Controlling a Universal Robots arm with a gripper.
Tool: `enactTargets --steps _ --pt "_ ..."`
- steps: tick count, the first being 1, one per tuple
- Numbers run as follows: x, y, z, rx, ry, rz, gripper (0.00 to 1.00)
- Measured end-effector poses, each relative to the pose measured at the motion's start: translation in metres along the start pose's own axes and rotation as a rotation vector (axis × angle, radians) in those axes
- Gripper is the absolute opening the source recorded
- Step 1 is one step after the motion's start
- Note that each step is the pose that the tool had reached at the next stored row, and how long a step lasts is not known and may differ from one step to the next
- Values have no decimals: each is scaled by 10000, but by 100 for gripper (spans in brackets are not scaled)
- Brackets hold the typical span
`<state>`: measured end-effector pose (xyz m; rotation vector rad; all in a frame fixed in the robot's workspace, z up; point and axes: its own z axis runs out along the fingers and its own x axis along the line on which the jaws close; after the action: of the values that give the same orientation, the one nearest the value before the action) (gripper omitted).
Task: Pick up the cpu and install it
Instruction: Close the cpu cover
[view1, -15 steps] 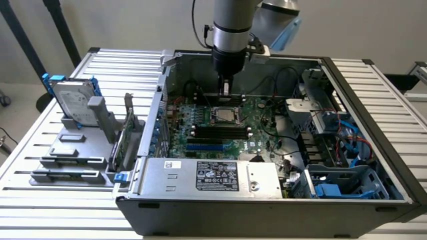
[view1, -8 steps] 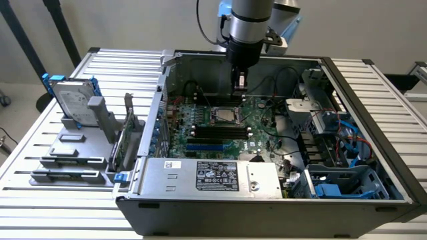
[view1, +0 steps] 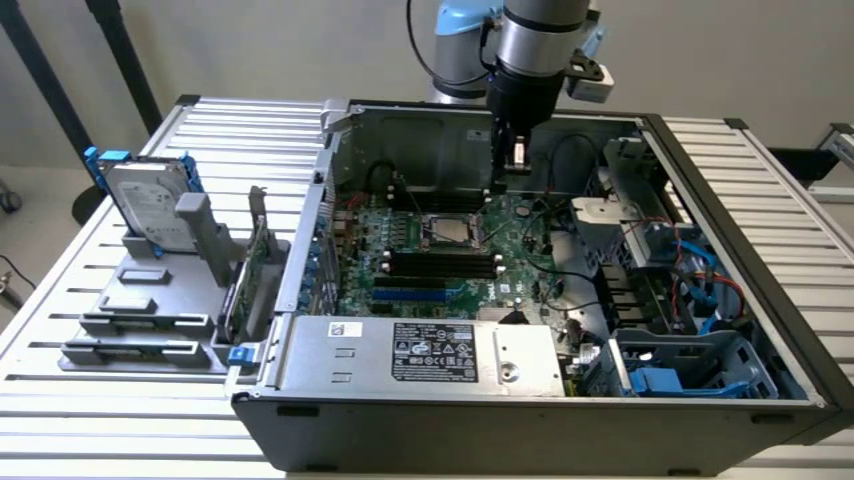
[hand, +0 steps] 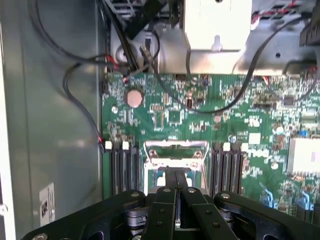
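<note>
The cpu (view1: 450, 232) looks to lie flat in the socket (hand: 175, 146) at the middle of the board (view1: 514, 290), a silver-grey square inside the dark frame. The gripper (hand: 176, 176) hangs well above the board, off to one side of the socket, inside the case (view1: 534, 420), fingers pressed together with nothing seen between them. I judge the placing done and the seating in hand. Any further move calls for a straight, gentle path, since cables (hand: 85, 107) and memory slots (hand: 125, 167) lie close
</note>
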<state>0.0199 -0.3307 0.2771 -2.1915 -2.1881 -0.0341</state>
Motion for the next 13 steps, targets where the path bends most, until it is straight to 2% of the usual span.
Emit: enactTargets --steps 7,13 --pt "-1 290 -3 3 0 -68 11" --pt "-4 413 73 8 -6 -160 11"
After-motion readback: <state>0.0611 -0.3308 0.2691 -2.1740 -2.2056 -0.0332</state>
